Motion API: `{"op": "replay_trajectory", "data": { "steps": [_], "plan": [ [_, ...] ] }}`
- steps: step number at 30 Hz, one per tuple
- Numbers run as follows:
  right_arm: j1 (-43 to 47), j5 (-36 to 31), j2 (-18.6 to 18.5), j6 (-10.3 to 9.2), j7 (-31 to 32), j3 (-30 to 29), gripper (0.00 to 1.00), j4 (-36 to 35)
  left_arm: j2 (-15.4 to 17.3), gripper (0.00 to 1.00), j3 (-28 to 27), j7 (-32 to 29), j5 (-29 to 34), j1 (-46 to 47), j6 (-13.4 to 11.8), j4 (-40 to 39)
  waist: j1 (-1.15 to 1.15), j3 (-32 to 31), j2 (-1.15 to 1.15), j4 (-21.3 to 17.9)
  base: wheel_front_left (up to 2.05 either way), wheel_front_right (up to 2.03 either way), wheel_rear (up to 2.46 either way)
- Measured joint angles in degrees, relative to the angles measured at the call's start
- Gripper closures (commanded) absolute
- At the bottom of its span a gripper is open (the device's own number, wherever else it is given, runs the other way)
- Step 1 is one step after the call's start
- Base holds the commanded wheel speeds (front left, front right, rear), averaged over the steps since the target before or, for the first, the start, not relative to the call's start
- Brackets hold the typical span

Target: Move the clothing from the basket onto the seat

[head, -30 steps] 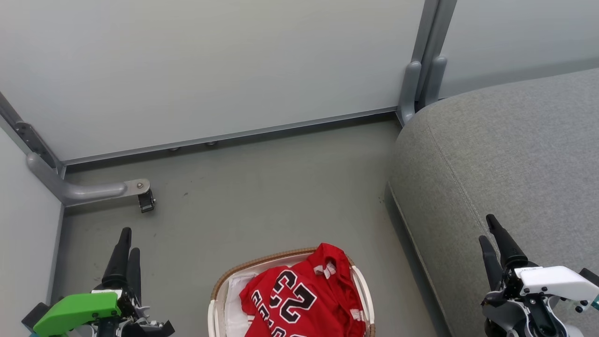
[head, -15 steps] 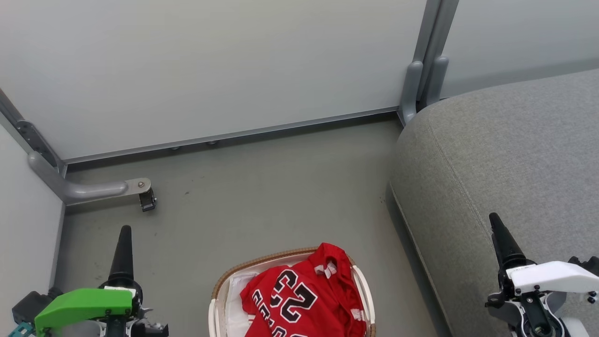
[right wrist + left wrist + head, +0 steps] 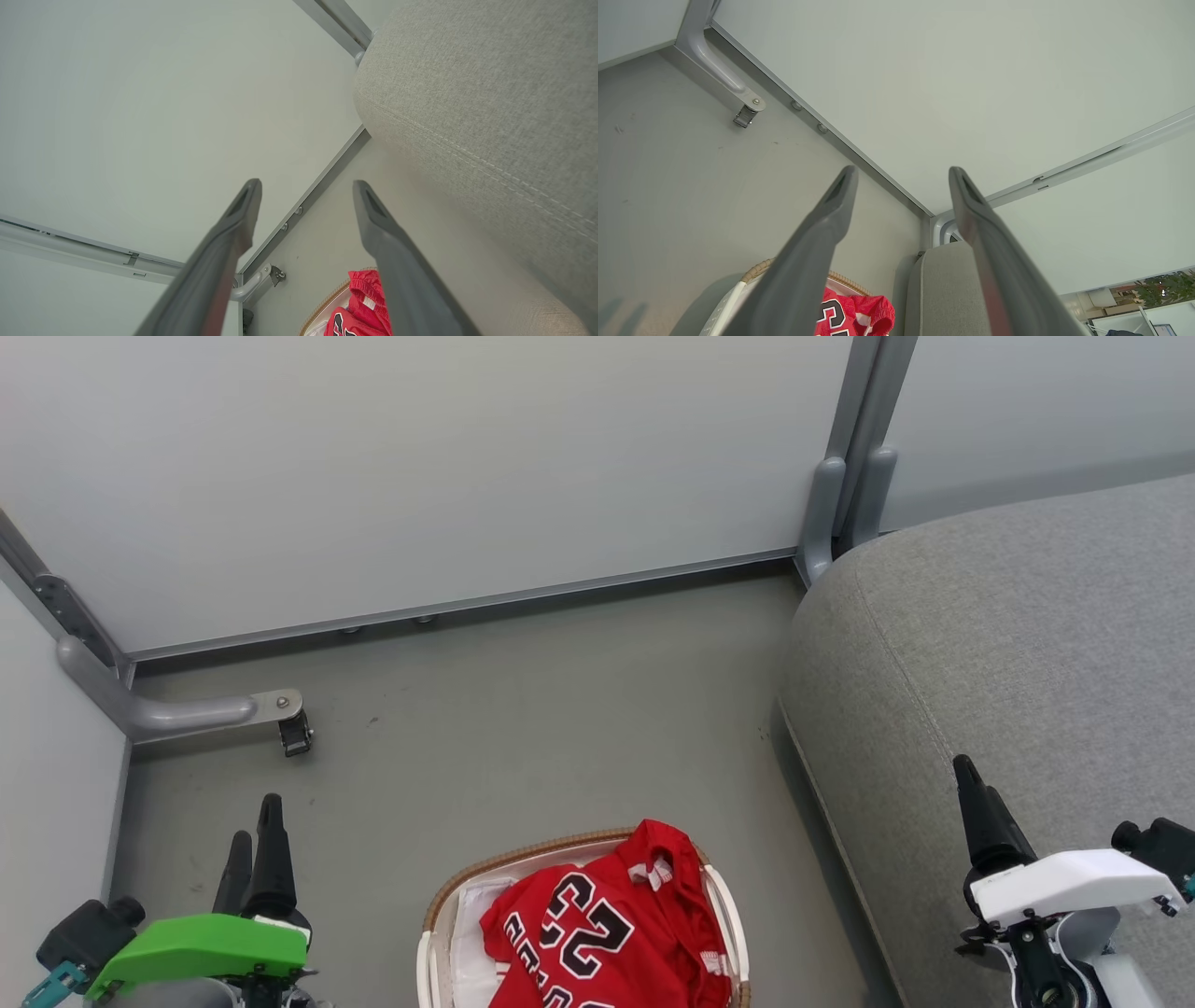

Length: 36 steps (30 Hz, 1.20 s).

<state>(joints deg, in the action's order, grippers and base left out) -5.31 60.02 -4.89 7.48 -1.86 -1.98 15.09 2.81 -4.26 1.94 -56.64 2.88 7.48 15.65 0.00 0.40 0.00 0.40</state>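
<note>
The clothing (image 3: 597,933), a red jersey with a black "23", lies heaped in the cream basket (image 3: 439,905) at the bottom centre of the head view. The grey seat (image 3: 1027,644) fills the right side. My left gripper (image 3: 256,817) hangs open over the floor to the left of the basket, holding nothing. Open and empty too, my right gripper (image 3: 966,775) hovers above the seat's front edge. In the left wrist view the gripper (image 3: 902,170) frames the clothing (image 3: 852,317), basket rim (image 3: 759,269) and seat (image 3: 943,289). The right wrist view shows the gripper (image 3: 306,183), clothing (image 3: 359,303) and seat (image 3: 490,93).
Pale partition walls (image 3: 420,476) close off the back and left. A grey metal foot with a caster (image 3: 280,719) juts onto the floor at the left. A grey post (image 3: 840,495) stands at the seat's far corner. Bare grey floor (image 3: 541,728) lies beyond the basket.
Both wrists have rolled: the left gripper's two fingers show side by side again, and the right gripper's fingers now line up as one. Basket and clothing have not moved.
</note>
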Motion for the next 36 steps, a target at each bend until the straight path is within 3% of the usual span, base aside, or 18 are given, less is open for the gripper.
{"op": "replay_trajectory", "data": {
  "steps": [15, 36],
  "plan": [
    [0.0, -12.3, -1.4, 0.00, -3.2, 3.7, 0.00, 0.3, 1.0, 0.00, 2.6, 3.2, 14.6, -1.5, -0.3, -0.5, 0.00, 0.1, 0.00, 0.1, 0.00, 0.00, 0.00],
    [0.0, -24.5, -2.1, 0.00, -6.4, 6.8, 0.00, 1.4, 2.2, 0.00, 6.7, 6.5, 28.5, -2.5, -2.0, -1.5, 0.00, 0.3, 0.00, 0.2, 0.00, 0.00, 0.00]
  ]
}}
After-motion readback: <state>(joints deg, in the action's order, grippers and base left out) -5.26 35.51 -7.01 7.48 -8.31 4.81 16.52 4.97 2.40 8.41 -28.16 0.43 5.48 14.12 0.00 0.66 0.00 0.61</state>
